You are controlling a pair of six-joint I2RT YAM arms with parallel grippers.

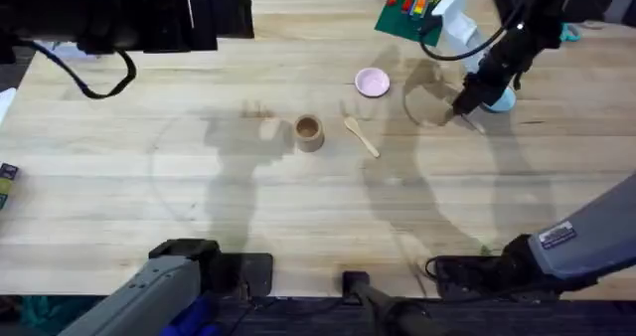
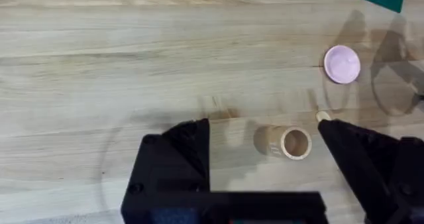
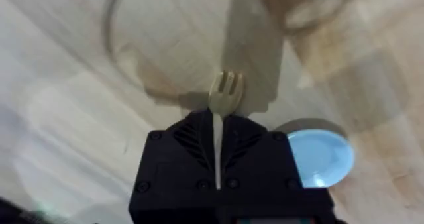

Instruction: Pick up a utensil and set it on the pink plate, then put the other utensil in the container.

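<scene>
On the wooden table, going left to right, the left gripper hangs above the back left part of the table, its black fingers spread wide with nothing between them. Near the middle of the table the wooden cup stands upright; its mouth shows empty. Just right of the cup lies the wooden spoon, flat on the table, apart from the cup. Farther back and to the right sits the pink plate, bare. A green board with coloured pieces rests at the far edge behind it, beside a white object. Right of the plate, the right gripper has its fingers closed on the handle of the wooden fork, tines pointing out past the fingertips, lifted off the table. The light-blue plate lies just beneath and beside this gripper, empty, partly covered by the arm.
</scene>
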